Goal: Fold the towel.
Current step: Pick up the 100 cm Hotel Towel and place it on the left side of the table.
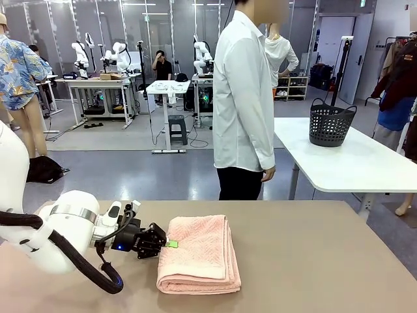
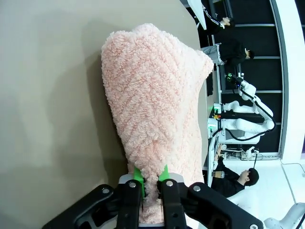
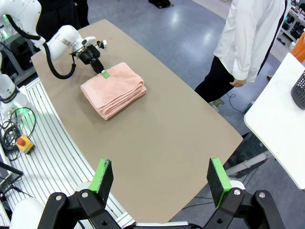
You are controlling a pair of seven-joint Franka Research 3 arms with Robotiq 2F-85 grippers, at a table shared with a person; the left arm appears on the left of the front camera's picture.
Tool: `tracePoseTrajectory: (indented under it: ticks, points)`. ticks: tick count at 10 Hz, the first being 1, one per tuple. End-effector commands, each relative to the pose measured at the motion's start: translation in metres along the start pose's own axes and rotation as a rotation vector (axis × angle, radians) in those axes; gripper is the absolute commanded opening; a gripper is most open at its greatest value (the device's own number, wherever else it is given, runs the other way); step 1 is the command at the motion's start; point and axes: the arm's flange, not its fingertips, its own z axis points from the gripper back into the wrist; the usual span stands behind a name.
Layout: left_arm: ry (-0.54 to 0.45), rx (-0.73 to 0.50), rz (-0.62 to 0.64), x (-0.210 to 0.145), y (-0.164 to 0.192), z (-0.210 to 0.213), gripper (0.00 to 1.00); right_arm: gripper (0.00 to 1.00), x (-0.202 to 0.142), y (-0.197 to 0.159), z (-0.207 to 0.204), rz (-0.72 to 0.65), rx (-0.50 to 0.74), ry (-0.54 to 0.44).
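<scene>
The salmon-pink towel (image 1: 199, 255) lies folded into a thick stack on the tan table (image 1: 313, 261), near its middle. My left gripper (image 1: 171, 244) comes in low from the left and is shut on the towel's left edge. In the left wrist view the terry cloth (image 2: 152, 105) is pinched between the green pads (image 2: 138, 174). My right gripper (image 3: 159, 177) hangs open high above the table, nothing between its fingers, well away from the towel (image 3: 114, 90) and the left gripper (image 3: 104, 74).
A person in a white shirt (image 1: 244, 98) stands at the far side of the table, hands down. A black basket (image 1: 331, 124) sits on a white table (image 1: 365, 163) behind to the right. Bare tabletop surrounds the towel.
</scene>
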Motion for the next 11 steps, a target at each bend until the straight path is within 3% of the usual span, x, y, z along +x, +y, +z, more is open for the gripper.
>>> tracePoseTrajectory:
  ticks: [1,4,8,11]
  points:
    - [0.011,-0.007,-0.002,0.011,-0.006,0.022,0.13,1.00,0.000,0.000,0.001,-0.004,0.002,0.001]
    - [0.036,-0.021,-0.058,0.027,-0.026,0.122,0.13,1.00,0.000,0.000,0.001,-0.004,0.002,0.001]
    - [-0.052,0.063,-0.089,0.021,-0.011,0.242,0.13,1.00,0.000,0.000,0.001,-0.004,0.002,0.001]
    - [-0.050,0.190,-0.053,0.008,0.015,0.312,0.13,1.00,0.000,0.000,0.001,-0.004,0.002,0.001]
